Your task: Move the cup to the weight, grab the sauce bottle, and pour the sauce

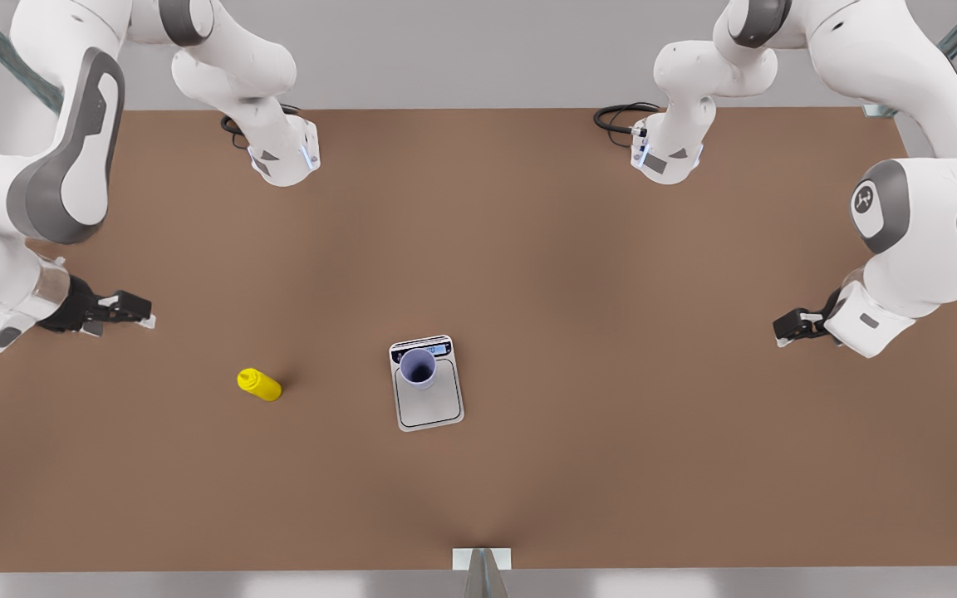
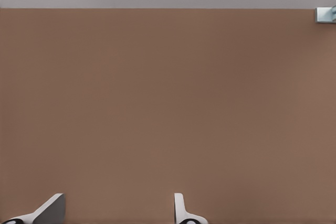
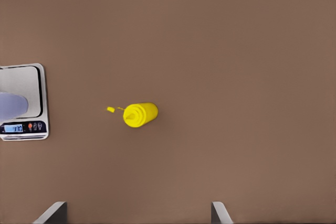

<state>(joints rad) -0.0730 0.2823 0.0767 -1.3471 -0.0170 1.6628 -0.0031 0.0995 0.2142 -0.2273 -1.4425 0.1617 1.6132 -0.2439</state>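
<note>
On the scale [image 1: 426, 384] stands the cup [image 1: 418, 368], the yellow sauce bottle [image 3: 140, 114] apart on the desk [image 1: 611, 332]. My right end effector [image 1: 136, 311] hovers near the bottle, fingers spread, empty. My left end effector [image 1: 787, 327] waits, also wide and empty.

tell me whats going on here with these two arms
The small lavender-blue cup already stands on the flat silver-grey kitchen scale, at its display end. The bright yellow squeeze bottle is alone on the brown table, apart from the scale. The right claw, at the front view's left, hangs open with the bottle ahead of it. The left claw waits open over bare table opposite.
</note>
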